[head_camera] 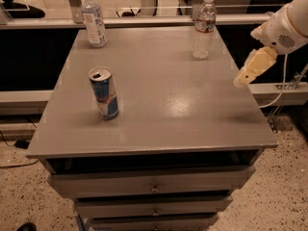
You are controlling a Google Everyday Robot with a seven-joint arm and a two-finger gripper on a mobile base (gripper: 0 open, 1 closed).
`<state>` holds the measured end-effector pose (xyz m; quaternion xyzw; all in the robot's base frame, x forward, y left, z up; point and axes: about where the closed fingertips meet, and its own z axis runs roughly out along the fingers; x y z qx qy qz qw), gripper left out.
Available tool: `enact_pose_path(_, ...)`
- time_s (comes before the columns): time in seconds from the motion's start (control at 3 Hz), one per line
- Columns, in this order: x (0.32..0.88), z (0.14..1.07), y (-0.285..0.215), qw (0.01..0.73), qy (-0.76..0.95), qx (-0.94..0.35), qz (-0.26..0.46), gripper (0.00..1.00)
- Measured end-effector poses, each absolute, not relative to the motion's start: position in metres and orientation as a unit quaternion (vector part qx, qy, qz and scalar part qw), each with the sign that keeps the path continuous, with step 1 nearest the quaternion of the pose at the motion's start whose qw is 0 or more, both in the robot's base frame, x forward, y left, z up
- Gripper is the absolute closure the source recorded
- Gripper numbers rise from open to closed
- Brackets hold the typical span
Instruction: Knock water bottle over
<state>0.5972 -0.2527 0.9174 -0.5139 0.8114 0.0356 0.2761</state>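
Camera view, the only one.

- Grey table top (168, 109), seen from the front and above. Drawers (154, 183) stacked under it, small knobs at centre. Speckled floor (284, 177) around.
- Water bottle (204, 28): upright at the far right corner of the top. Clear and ribbed, white cap, narrow red-and-dark band round the middle. Nothing touches it.
- My pincer (242, 80): cream-coloured, at the right edge of the table and nearer the front than the water bottle. It slants down and inward toward the top. It is apart from the bottle, with bare table surface between the two, and touches nothing that I can see. Whether it is wide or narrow I cannot tell; it reads as one pale shape from here.
- My arm (284, 30): white, rounded housing, coming in from the upper right, off the side of the table. A thin cable (281, 88) hangs below it.
- Second bottle (93, 17): far left corner, upright, large white-and-blue label.
- Drink can (104, 93): blue and silver, upright, left half of the top toward the front, well apart from both bottles.
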Motion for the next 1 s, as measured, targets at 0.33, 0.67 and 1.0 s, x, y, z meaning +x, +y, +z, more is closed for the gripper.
enact_pose_path(0.33, 0.652, 0.913, -0.251, 0.33, 0.806, -0.487, 0.064, 0.0)
enact_pose_path(0.67, 0.706, 0.915, -0.234, 0.399, 0.788, -0.456, 0.107, 0.0)
enact_pose_path(1.0, 0.748, 0.92, -0.214, 0.454, 0.765, -0.431, 0.149, 0.0)
